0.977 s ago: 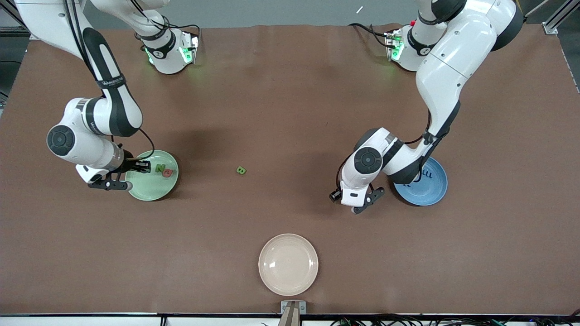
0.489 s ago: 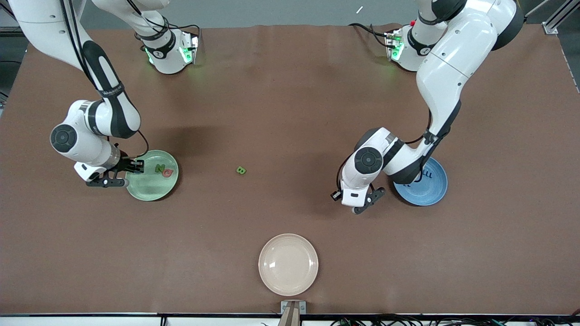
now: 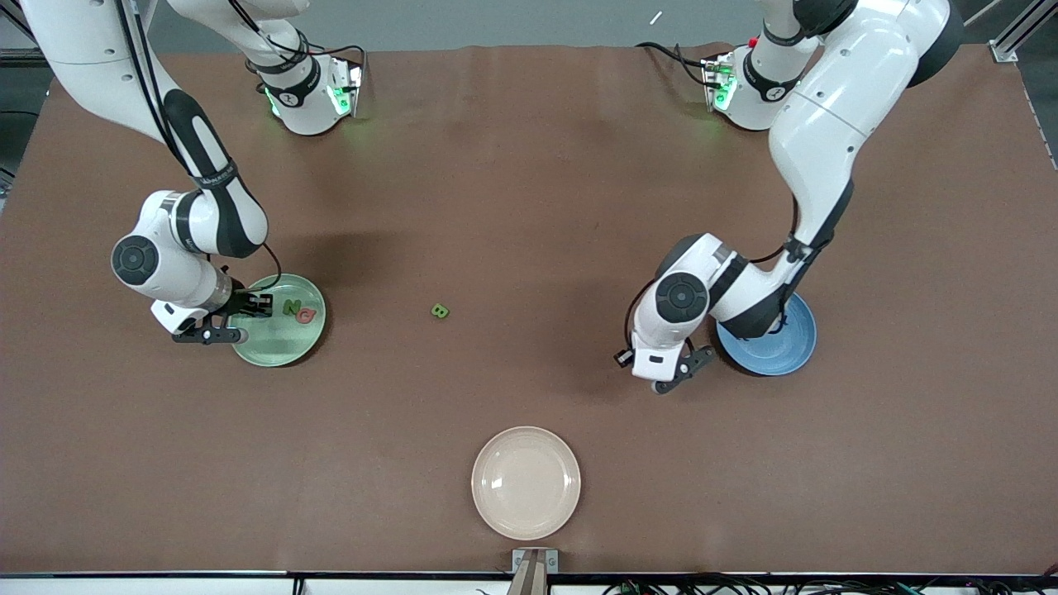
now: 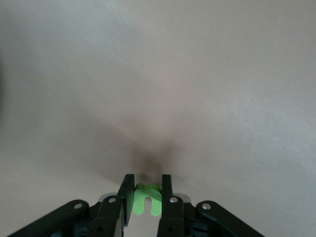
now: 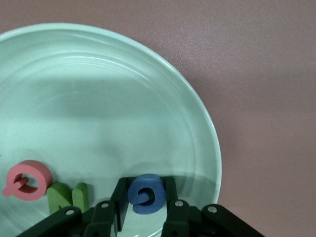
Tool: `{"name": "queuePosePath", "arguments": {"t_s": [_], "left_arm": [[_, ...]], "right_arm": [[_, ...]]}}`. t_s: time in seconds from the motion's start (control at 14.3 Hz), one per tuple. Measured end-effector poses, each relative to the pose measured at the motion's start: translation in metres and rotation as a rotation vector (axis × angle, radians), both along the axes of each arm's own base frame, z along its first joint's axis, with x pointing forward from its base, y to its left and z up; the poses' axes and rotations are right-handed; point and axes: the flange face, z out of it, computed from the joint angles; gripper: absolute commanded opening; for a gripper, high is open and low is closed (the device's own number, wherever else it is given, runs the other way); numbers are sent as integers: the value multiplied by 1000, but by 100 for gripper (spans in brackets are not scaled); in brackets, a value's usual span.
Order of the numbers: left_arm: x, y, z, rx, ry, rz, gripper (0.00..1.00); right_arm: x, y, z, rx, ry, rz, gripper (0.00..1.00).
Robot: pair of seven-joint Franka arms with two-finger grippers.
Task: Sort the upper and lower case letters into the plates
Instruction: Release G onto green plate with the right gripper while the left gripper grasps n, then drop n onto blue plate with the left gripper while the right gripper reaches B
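Note:
My left gripper (image 4: pixel 147 180) is shut on a light green arch-shaped letter (image 4: pixel 147 200) just above the bare brown table. In the front view its hand (image 3: pixel 661 372) hangs beside the blue plate (image 3: pixel 777 351), whose upper part the left arm covers. My right gripper (image 5: pixel 146 182) is shut on a blue curled letter (image 5: pixel 145 193) low over the mint green plate (image 5: pixel 123 98). A green N (image 5: pixel 69 196) and a pink letter (image 5: pixel 27 180) lie in that plate (image 3: pixel 277 343). A small green B (image 3: pixel 440 311) lies on the table between the two plates.
A cream-beige round plate (image 3: pixel 526 483) stands near the table's front edge, closer to the front camera than the B. Both arm bases (image 3: pixel 310 91) sit along the table's back edge.
The left gripper has closed on the light green letter, and its hand has shifted slightly toward the blue plate. The right arm's elbow swung a little; its gripper stays over the mint plate.

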Motion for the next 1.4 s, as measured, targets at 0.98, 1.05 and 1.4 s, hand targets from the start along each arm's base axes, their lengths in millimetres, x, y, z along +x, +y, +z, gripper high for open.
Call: {"name": "queuePosePath", "arguments": {"t_s": [0.98,1.05,1.4], "left_arm": [[-11,216,18,50,68,-368,8],[-12,218,14,55,62,-377,8],[-13,220,-7,58,37,-424,8]], "right_arm": [[25,207,83,36,83,-327,100],[21,230,82,35,62,-351,100],[1,309,57,37,-25,-508,100]]}}
